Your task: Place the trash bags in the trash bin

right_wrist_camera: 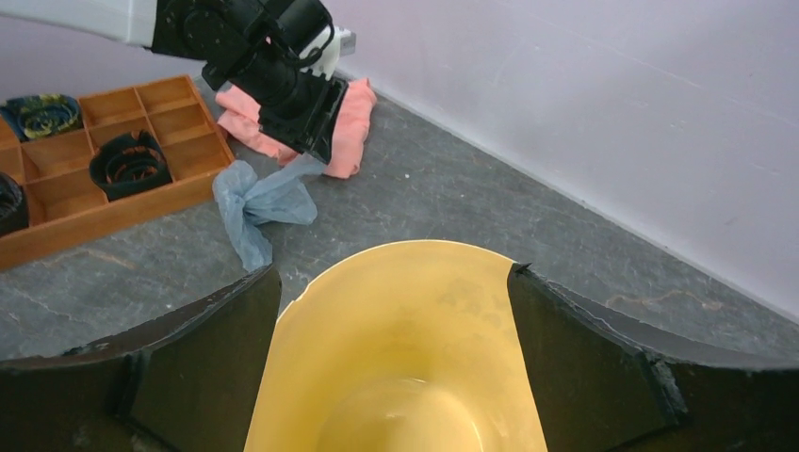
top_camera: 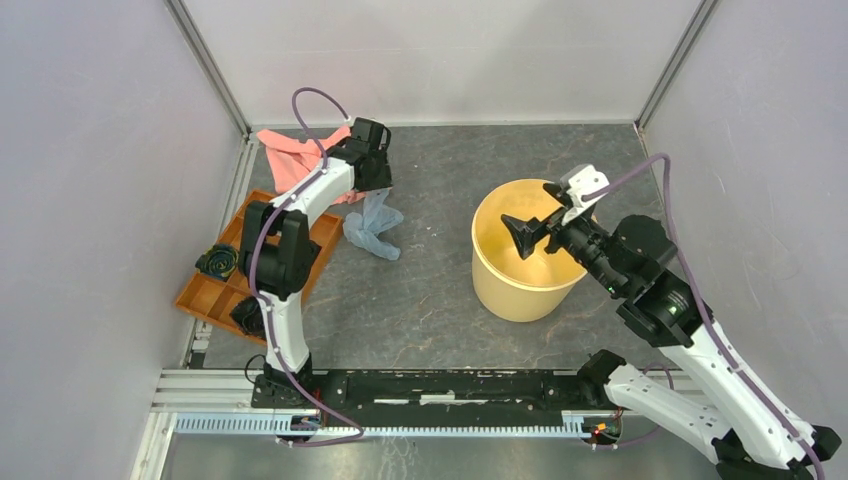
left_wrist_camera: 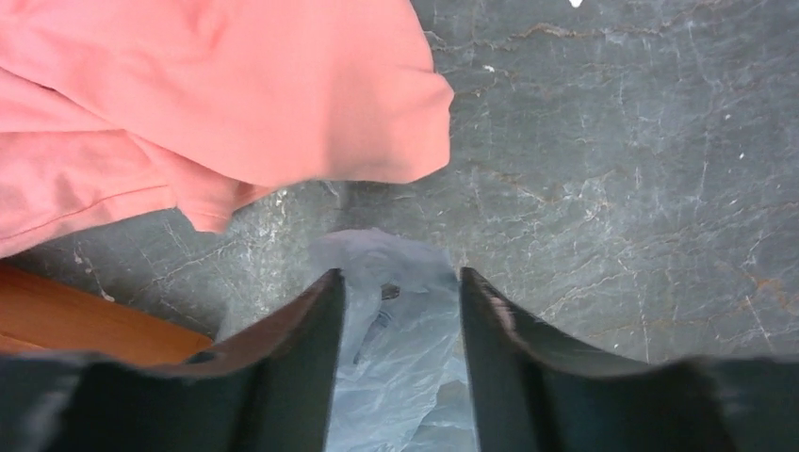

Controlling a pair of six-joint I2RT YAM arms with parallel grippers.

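The trash bag (top_camera: 375, 228) is a crumpled pale blue film. Its top is between my left gripper's (top_camera: 372, 180) fingers and its lower part trails onto the grey floor. In the left wrist view the bag (left_wrist_camera: 405, 348) fills the narrow gap of the left gripper (left_wrist_camera: 400, 282), which is closing on it. The trash bin (top_camera: 500, 280) is a pale yellow bucket, upright and empty, to the right. My right gripper (top_camera: 548, 215) is open and empty over the bin's opening. In the right wrist view the right gripper (right_wrist_camera: 394, 268) looks into the bin (right_wrist_camera: 415, 320), with the bag (right_wrist_camera: 254, 202) beyond.
A salmon-pink cloth (top_camera: 290, 155) lies at the back left, just behind the left gripper. An orange compartmented tray (top_camera: 215, 295) with black coiled items (top_camera: 217, 262) sits along the left wall. Walls enclose the back and both sides.
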